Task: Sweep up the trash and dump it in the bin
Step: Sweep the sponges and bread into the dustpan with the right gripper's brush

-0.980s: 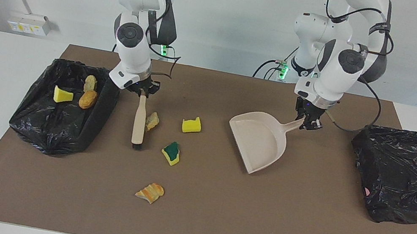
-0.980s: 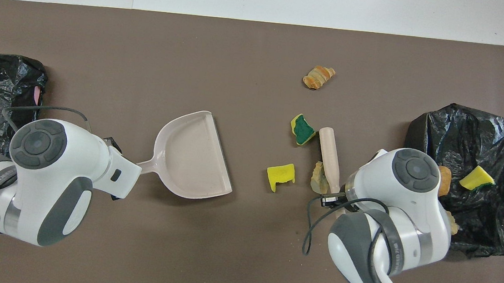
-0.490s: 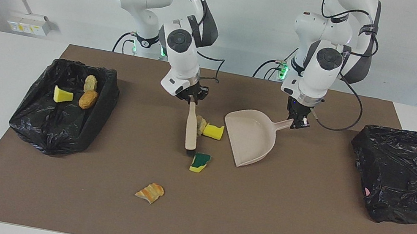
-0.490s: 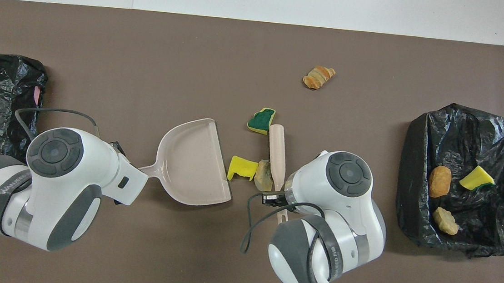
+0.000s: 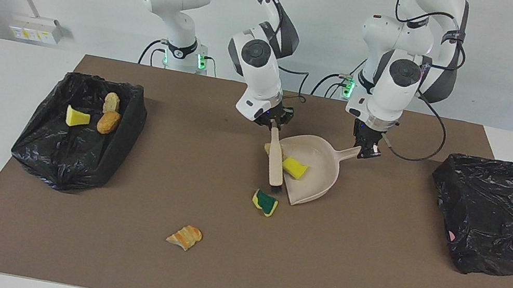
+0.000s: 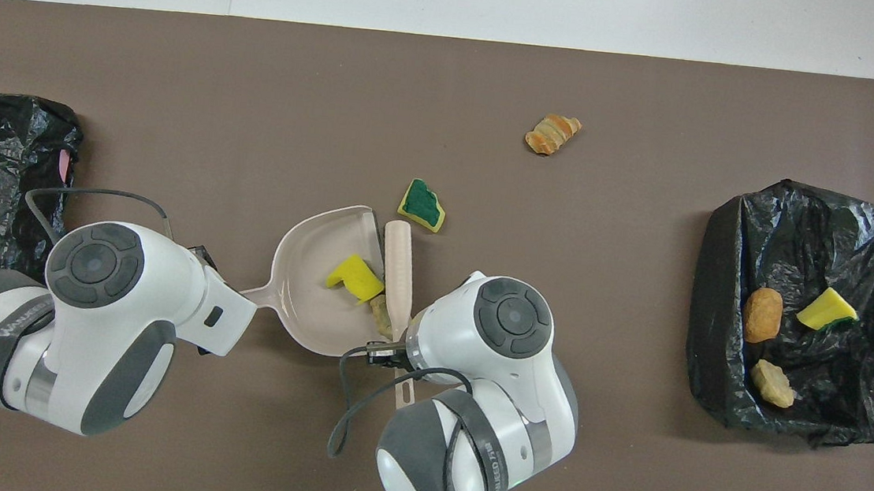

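Beige plastic marks both tools at the middle of the surface: the dustpan lies flat on the brown mat, and the brush rests along its open lip. The left claw is pinched on the dustpan's handle, toward the edge nearest the robots. The right claw is clamped on the brush's handle, bristles down at the pan's mouth.

Inside the pan sits a yellow sponge bit, and a tan crumbly chunk lies at the lip against the brush. A yellow-and-green sponge rests on the mat just outside the pan's mouth, farther from the robots than the brush tip. An orange-striped chunk lies alone, well apart, nearer the surface's edge farthest from the robots.

At the right arm's end, an open black-lined bin holds a yellow wedge and two brownish chunks. At the left arm's end lies a closed black bag.
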Tool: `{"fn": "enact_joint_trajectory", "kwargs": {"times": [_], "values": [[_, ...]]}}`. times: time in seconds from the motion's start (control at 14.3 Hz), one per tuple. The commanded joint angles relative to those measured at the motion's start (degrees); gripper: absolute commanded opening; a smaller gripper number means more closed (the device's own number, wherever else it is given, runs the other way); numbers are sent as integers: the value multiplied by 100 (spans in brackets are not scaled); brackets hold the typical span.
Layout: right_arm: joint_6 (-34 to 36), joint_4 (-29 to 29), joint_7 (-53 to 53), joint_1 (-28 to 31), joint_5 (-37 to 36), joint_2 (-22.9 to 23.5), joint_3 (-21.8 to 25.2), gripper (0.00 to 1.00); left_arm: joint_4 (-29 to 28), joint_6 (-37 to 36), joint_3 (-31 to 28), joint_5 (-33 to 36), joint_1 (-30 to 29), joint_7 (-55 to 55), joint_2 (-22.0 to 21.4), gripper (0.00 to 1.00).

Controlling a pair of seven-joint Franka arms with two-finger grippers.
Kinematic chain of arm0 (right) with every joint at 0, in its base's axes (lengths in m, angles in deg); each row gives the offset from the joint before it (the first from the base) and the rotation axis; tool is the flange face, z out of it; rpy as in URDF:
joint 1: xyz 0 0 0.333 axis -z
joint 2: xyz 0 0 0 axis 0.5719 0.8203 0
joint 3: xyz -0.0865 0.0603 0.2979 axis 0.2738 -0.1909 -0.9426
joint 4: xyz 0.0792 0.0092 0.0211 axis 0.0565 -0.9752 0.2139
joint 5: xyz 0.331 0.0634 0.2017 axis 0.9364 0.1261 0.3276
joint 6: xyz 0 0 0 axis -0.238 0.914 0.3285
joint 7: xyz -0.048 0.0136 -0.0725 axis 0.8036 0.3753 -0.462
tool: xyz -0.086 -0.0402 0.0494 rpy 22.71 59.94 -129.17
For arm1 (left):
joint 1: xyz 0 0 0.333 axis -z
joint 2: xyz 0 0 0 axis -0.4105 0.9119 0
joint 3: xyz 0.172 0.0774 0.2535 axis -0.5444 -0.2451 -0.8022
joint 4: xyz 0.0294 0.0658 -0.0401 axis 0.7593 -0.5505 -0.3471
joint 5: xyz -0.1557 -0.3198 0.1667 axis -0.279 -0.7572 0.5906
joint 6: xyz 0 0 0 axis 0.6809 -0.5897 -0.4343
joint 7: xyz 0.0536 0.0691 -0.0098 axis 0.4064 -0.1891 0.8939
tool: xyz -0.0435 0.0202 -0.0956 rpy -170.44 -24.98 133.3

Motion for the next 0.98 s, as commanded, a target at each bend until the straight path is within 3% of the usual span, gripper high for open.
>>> {"fn": "enact_joint_trajectory", "kwargs": {"times": [0.0, 0.14, 0.28, 0.63, 0.77, 0.91], "values": [[429, 356, -85, 97, 242, -185, 18, 0, -229, 148, -57, 96, 70, 76, -209, 0], [966, 557, -67, 333, -55, -282, 114, 0, -229, 131, -65, 96, 70, 76, -209, 0], [1371, 821, -41, 606, -1010, -230, 97, 0, -229, 131, -66, 96, 70, 94, -209, 0], [1347, 849, 379, 1431, -2402, -72, 97, 0, -229, 166, -57, 78, -9, 698, -209, 0], [1329, 875, 1045, 1967, -2824, 7, 88, 0, -229, 157, -57, 43, -9, 805, -209, 0], [1329, 1154, 1504, 2206, -3325, 331, 88, 0, -229, 166, -57, 43, -9, 989, -209, 0]]}}
